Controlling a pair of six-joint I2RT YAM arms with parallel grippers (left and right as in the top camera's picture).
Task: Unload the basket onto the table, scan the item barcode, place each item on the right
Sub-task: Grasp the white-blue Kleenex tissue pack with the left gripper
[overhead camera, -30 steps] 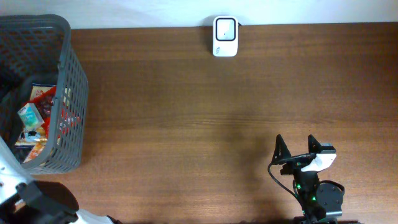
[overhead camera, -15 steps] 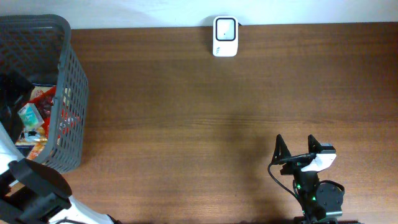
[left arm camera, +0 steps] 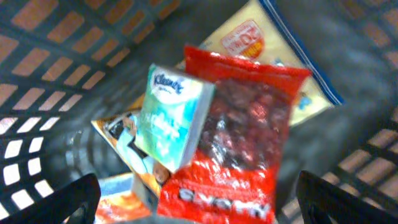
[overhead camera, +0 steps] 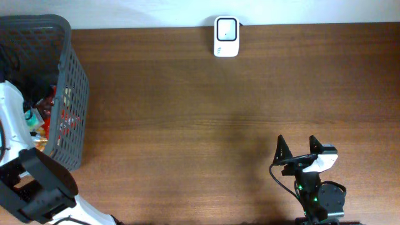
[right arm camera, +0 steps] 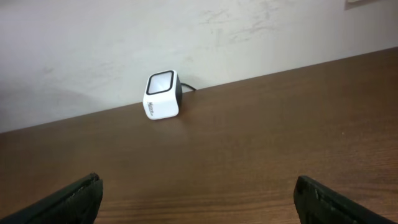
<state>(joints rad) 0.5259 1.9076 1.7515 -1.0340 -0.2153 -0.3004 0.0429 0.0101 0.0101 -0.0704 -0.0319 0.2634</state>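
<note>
Left end effector (left arm camera: 200, 202) hangs wide open inside the basket (overhead camera: 72, 94), above the tissue pack (left arm camera: 171, 118) lying on a red bag (left arm camera: 245, 155). Best drop straight and pinch the pack alone (not the bag).

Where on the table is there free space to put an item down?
The wide bare table between the basket, the scanner and the right gripper is free. Inside the basket, packets are piled up.
</note>
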